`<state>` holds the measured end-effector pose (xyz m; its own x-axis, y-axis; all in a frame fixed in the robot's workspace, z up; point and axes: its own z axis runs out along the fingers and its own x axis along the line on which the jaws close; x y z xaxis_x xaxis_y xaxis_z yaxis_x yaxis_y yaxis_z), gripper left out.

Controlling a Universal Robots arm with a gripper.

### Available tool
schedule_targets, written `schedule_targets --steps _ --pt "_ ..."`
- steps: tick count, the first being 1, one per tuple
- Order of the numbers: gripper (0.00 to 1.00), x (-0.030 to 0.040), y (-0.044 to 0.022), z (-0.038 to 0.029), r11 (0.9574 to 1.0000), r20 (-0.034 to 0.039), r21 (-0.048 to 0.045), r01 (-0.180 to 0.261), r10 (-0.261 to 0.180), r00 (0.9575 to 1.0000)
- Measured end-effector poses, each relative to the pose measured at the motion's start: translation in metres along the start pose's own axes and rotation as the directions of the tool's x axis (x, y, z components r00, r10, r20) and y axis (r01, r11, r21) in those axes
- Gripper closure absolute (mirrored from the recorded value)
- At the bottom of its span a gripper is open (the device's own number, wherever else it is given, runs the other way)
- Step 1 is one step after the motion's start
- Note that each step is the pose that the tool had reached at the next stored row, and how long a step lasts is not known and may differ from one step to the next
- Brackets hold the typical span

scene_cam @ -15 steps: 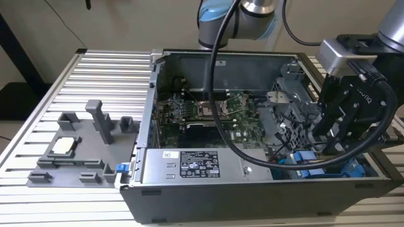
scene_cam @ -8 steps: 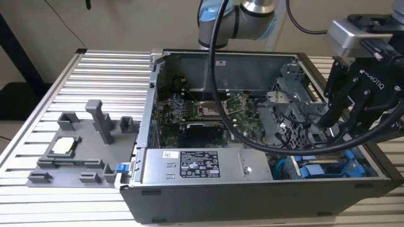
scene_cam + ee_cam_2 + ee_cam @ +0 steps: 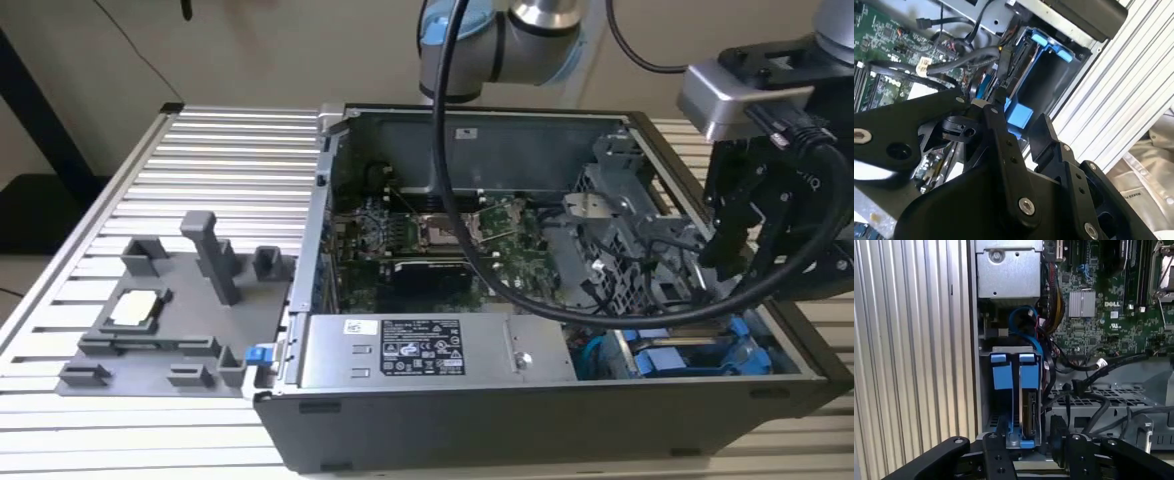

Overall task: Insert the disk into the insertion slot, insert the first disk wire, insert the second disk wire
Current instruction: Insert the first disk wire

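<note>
We see gripper (image 3: 1034, 439) w/ jaws apart, empty, near disk (image 3: 1029, 410) in insertion slot (image 3: 1004, 348); prob. stiff, fragile: hold by blue frame (image 3: 1028, 369) edges.

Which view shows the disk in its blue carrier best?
The first wrist view: the disk sits in the insertion slot, connector end facing the camera. In the exterior view it is a blue patch in the case. In the second wrist view the gripper covers part of it.

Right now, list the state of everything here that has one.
computer case: side open.
disk: in its blue carrier, seated in the insertion slot.
gripper: jaws open, empty, near the disk.
</note>
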<state>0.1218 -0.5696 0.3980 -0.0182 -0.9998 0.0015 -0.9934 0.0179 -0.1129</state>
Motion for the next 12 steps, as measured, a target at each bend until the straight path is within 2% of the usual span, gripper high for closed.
schedule_targets --steps 4,6,7,9,12 --pt "0.53 -0.0006 0.0012 -0.0001 0.9974 0.0013 0.0719 0.000 -0.001 1.0000" --pt "0.53 -0.0022 0.0013 0.0006 0.9951 0.0024 0.0980 0.009 -0.009 1.0000" --pt "0.53 -0.0029 0.0014 0.0012 0.9941 0.0026 0.1071 0.018 -0.018 0.9998" --pt "0.53 -0.0042 0.0016 0.0023 0.9922 0.0010 0.1189 0.038 -0.039 0.9993" --pt "0.53 -0.0062 0.0017 0.0036 0.9898 -0.0093 0.1253 0.067 -0.067 0.9977"
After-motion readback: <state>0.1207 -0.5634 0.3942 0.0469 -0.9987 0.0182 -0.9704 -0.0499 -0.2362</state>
